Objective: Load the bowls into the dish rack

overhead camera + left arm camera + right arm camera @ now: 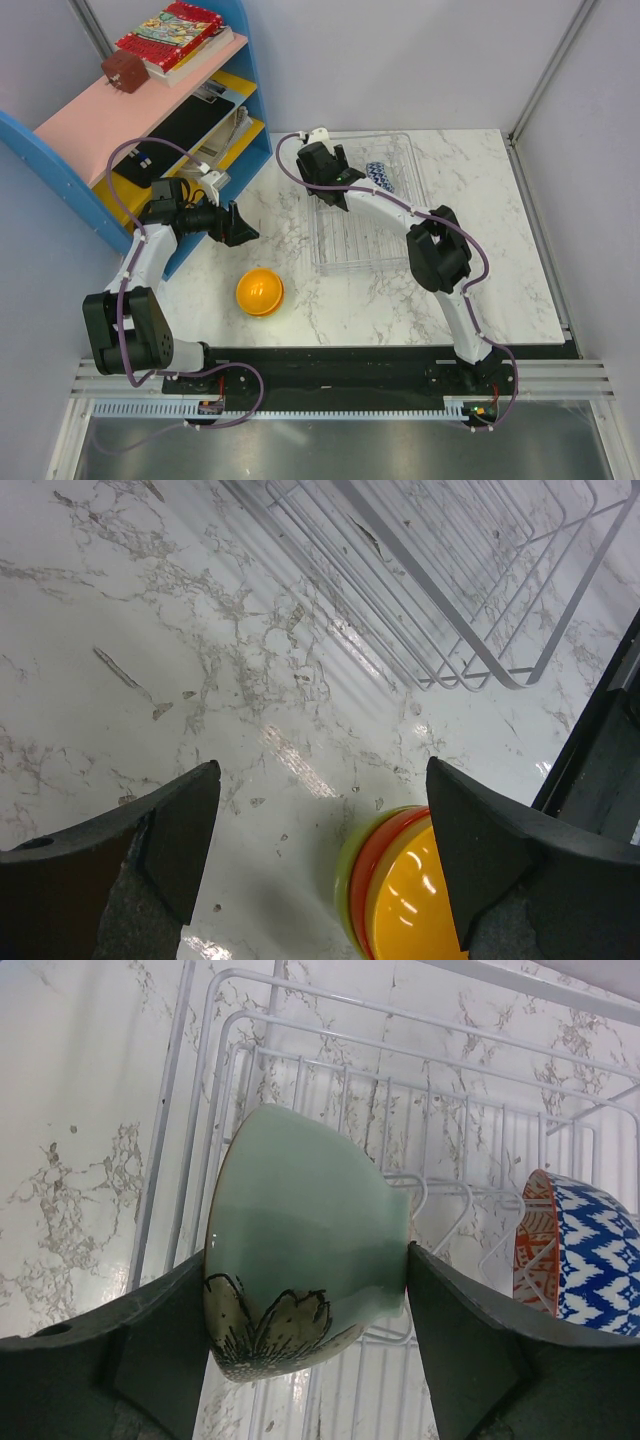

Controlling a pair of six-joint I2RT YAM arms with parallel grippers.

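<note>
**Top view:** R claw (325, 165) was out over the far-left part of the rack (408, 140). Its load was hidden under it from here. A blue bowl (379, 176) stood on edge in the rack, just to the claw's right. L claw (240, 225) hung over bare table (330, 300) w/ jaws apart and nothing in them. The stack (260, 291) sat near it, back toward the arm bases and well apart from the rack.

**L wrist:** L claw (322, 780) was spread wide and empty. The stack (400, 895) (yel-green, red, orange, nested) lay low by the right-hand finger (490, 850), partly under it and not centred in the gap. The rack (450, 610) was ahead and to the right.

**R wrist:** R claw (308, 1260) was opening around the green bowl (300, 1200), tipped on its side, w/ pads (160, 1340) on opposite walls. The bowl was above the rack (300, 1060) wires; whether it touched them couldn't be told. The blue bowl (590, 1260) was to the claw's right, on edge among the prongs.

**Handling (judgement):** The bowls looked like glazed ceramic, so prob. stiff, slick, fairly heavy for their size and easy to chip on the prongs. The side-wall pinch could slip, so the bowl should go down slowly. For the stack, best to take the orange one by its rim, one finger in and one out. The nested ones may stick and come up together.
</note>
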